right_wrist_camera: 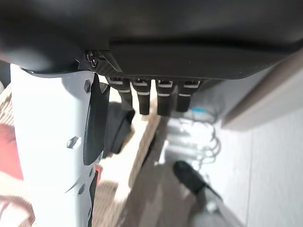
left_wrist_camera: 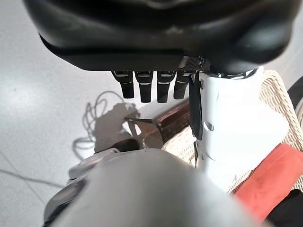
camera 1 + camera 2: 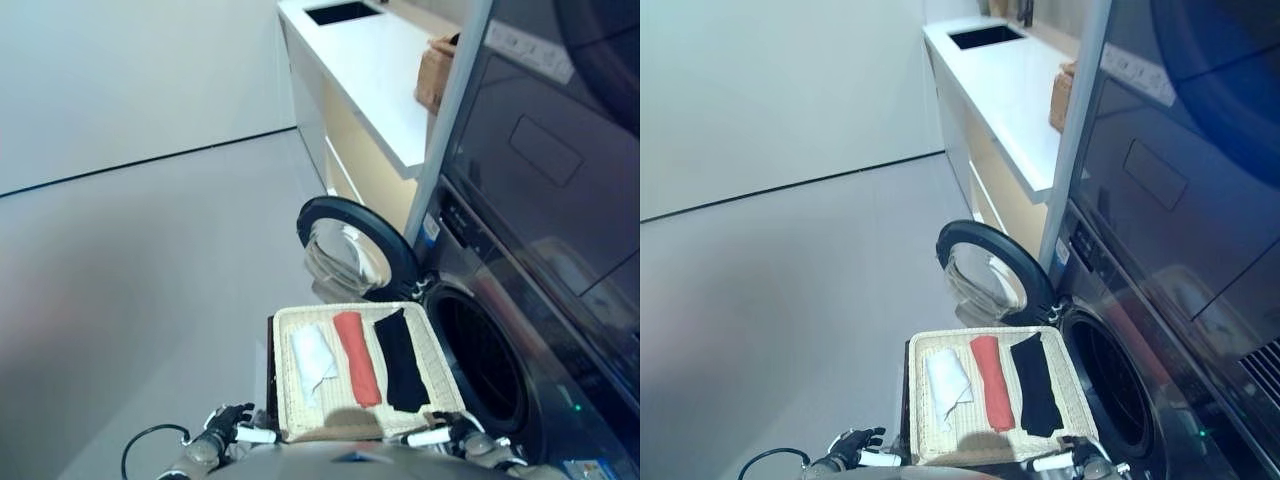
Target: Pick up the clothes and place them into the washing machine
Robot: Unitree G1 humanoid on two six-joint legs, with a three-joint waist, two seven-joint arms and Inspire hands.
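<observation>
A shallow wicker basket (image 3: pixel 283 372) rests on a low dark brown box (image 2: pixel 173 120) in front of the washing machine (image 3: pixel 520 300). In it lie a white cloth (image 3: pixel 312 358), a red cloth (image 3: pixel 357 360) and a black cloth (image 3: pixel 401 362), side by side. The machine's round door (image 3: pixel 350 245) stands open beyond the basket, and the dark drum opening (image 3: pixel 485 360) is just right of it. My left hand (image 3: pixel 222 428) is at the basket's near left corner, open and empty. My right hand (image 3: pixel 455 436) is at its near right corner, open and empty. The red cloth also shows in the left wrist view (image 2: pixel 270 179).
A long white counter (image 3: pixel 370 70) with a sink (image 3: pixel 342 12) runs behind the machine, with a brown wicker box (image 3: pixel 435 75) on it. A tall dark appliance (image 3: pixel 540 150) is stacked above the washer. Grey floor (image 3: pixel 150 280) spreads to the left.
</observation>
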